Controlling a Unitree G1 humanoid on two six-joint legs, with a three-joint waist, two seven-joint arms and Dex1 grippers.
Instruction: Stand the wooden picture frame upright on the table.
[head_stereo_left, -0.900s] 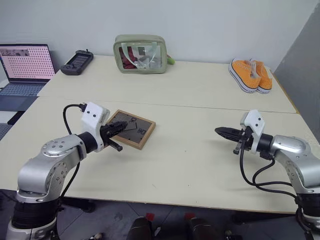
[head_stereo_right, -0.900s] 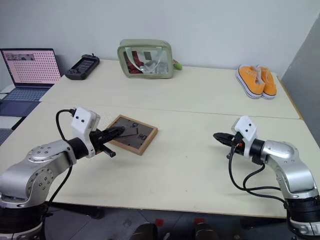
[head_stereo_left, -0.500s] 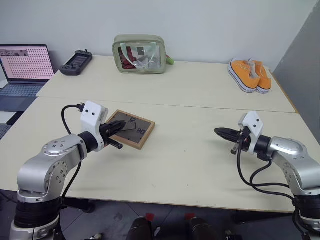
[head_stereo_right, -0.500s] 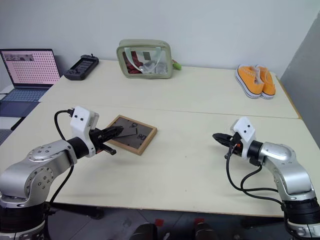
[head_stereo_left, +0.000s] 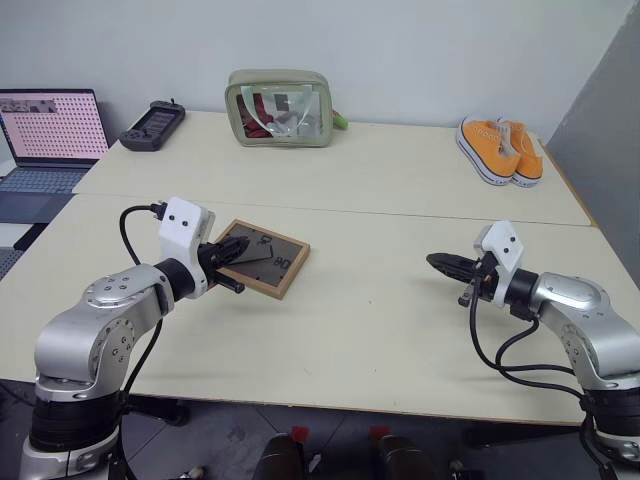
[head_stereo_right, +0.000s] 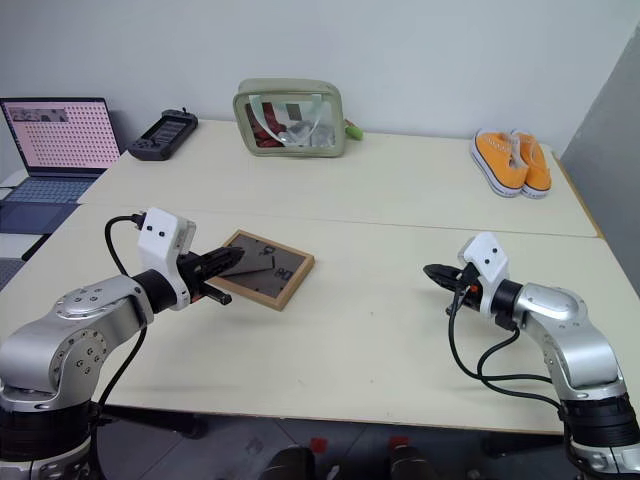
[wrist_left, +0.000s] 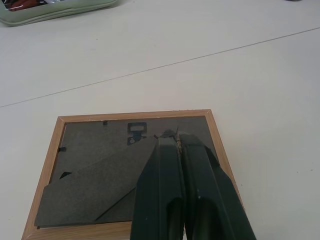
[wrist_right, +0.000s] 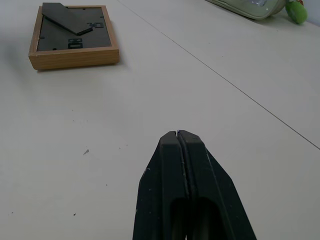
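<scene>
My left tool (head_stereo_left: 232, 253), fingers closed and empty, has edged left over the picture frame (head_stereo_left: 262, 257), face-down on the counter (head_stereo_left: 380, 320); right tool (head_stereo_left: 440, 263) closed.

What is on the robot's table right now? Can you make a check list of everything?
Surface: cream table, seam across the middle.
Job's things: frame lying flat, dark back up, stand partly raised, not yet upright.
Clutter: green pouch, orange shoes, black handheld device, all along the far edge.
End effectors: left end effector shut, over the frame's back; right end effector shut, holding nothing, well apart from the frame.
Cables: black cable at the left wrist, black loops under the right arm.
Surroundings: laptop switched on at far left, pale wall behind.
</scene>
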